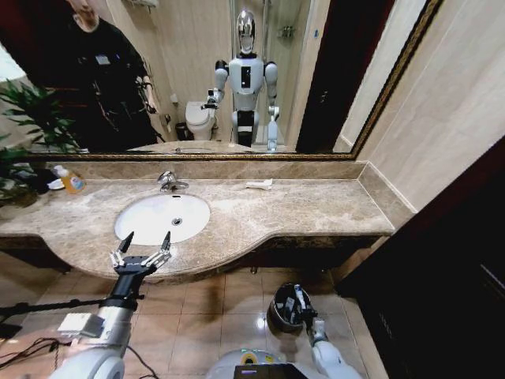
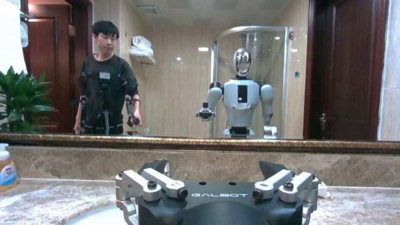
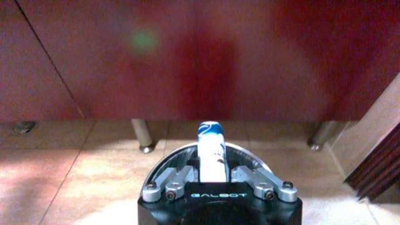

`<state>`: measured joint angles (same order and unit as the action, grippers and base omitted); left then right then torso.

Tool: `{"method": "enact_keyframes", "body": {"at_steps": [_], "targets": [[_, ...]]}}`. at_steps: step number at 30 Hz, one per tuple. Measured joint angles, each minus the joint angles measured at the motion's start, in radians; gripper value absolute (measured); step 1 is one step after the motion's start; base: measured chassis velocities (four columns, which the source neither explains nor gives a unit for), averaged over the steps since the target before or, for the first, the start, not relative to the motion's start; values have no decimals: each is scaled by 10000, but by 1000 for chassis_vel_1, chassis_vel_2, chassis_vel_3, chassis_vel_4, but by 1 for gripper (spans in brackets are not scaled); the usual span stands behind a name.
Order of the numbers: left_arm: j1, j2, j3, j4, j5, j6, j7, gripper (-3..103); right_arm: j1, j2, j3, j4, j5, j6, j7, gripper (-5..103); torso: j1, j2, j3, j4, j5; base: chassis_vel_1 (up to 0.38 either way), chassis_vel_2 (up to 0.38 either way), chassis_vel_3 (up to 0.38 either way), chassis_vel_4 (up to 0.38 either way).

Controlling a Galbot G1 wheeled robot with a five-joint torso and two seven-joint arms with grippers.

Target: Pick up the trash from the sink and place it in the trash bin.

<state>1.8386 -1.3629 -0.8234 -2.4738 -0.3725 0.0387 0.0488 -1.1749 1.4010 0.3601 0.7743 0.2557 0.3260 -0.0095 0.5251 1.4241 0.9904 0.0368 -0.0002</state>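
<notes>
The left end effector point(image 1: 143, 251) hovers with its two dark fingers spread apart above the front lip of the marble surface point(image 1: 300, 209), just in front of the white oval sink point(image 1: 142, 221). The basin's bowl looks bare around its drain, and the chrome faucet point(image 1: 167, 181) stands at its far rim. In the left wrist view the same end effector point(image 2: 216, 171) points toward the mirror point(image 2: 187, 70), with the orange-yellow soap bottle point(image 2: 6, 168) off to one side on the surface.

The right end effector point(image 3: 212, 176) is clenched on a white tube with a blue end point(image 3: 211, 150), holding it at a slant directly over the round opening of the trash bin point(image 3: 168, 157). In the head view this end effector point(image 1: 298, 306) hangs low near the tiled floor point(image 1: 205, 316), over the black bin point(image 1: 278, 314) that sits in front of the vanity, under the surface's overhang.

A slim white packet point(image 1: 259, 185) lies farther back on the surface near the mirror's frame, well apart from the sink. The soap bottle point(image 1: 71, 181) stands at the basin's left, beside a green plant point(image 1: 24, 126)
</notes>
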Motion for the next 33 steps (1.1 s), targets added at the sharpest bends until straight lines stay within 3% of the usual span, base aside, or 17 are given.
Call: {"method": "enact_keyframes", "body": {"at_steps": [4,7,11,15,18,21,24,25,33], "targets": [[0,0,0,0,0,0,0,100,421,232,-17,-786,-142,232,11,19,0,0,0,1,2,0,0,0,0],[0,0,0,0,0,0,0,100,568,317,-27,-1125,-464,446,153,33,0,0,0,0,2,0,0,0,0],[0,0,0,0,0,0,0,100,576,340,-27,-1152,-577,483,220,39,0,0,0,0,1,0,0,0,0],[0,0,0,0,0,0,0,100,557,349,-29,-1112,-642,504,330,61,0,0,0,0,1,0,0,0,0],[0,0,0,0,0,0,0,100,535,338,-29,-1089,-657,526,349,66,0,0,0,0,1,0,0,0,0],[0,0,0,0,0,0,0,100,478,310,-29,-1043,-662,594,390,83,0,0,0,0,2,0,0,0,0],[0,0,0,0,0,0,0,100,449,297,-29,-1023,-663,627,407,88,0,0,0,0,2,0,0,0,0],[0,0,0,0,0,0,0,100,417,276,-29,-992,-663,667,420,97,0,0,0,0,2,0,0,0,0],[0,0,0,0,0,-1,0,100,259,201,-22,-787,-663,703,465,100,0,0,0,0,2,0,0,0,0]]}}
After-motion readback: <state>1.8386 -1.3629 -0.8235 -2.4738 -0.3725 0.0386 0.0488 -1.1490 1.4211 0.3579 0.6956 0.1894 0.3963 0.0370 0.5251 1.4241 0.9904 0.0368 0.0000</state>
